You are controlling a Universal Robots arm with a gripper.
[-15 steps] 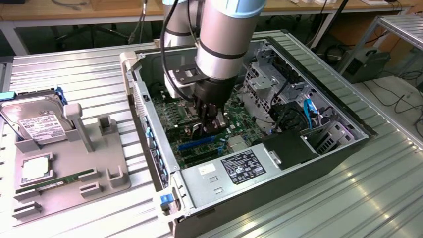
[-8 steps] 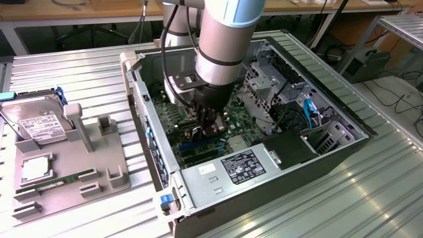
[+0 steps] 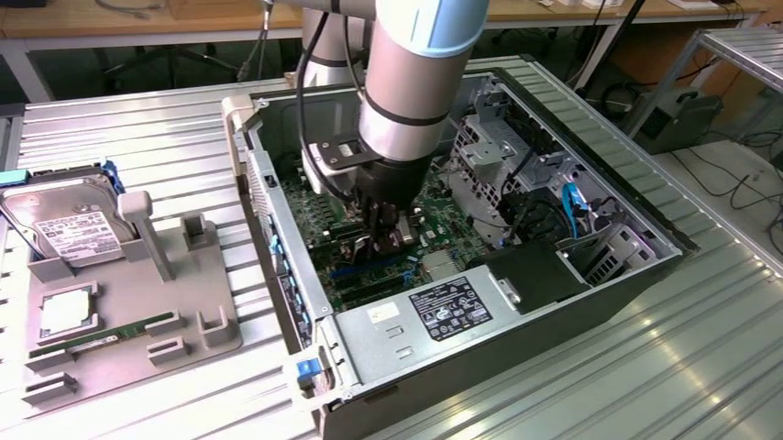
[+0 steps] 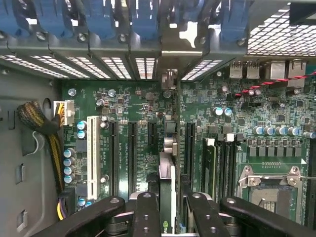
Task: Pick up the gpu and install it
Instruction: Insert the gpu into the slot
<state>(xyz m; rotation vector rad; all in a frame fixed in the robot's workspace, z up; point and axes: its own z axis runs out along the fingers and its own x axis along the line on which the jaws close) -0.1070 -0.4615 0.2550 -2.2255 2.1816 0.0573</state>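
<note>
My gripper reaches down inside the open computer case, just over the green motherboard. In the wrist view the gripper is shut on the gpu. The card shows edge-on as a thin upright strip between the two black fingers. Its silver bracket end points towards the rear slot openings. The card runs in line with the black expansion slots on the board. Whether its lower edge touches a slot is hidden.
A grey fixture at the exterior view's left holds a hard drive, a green RAM stick and a small square chip. Inside the case are the power supply, a drive cage, blue slot latches and the CPU socket.
</note>
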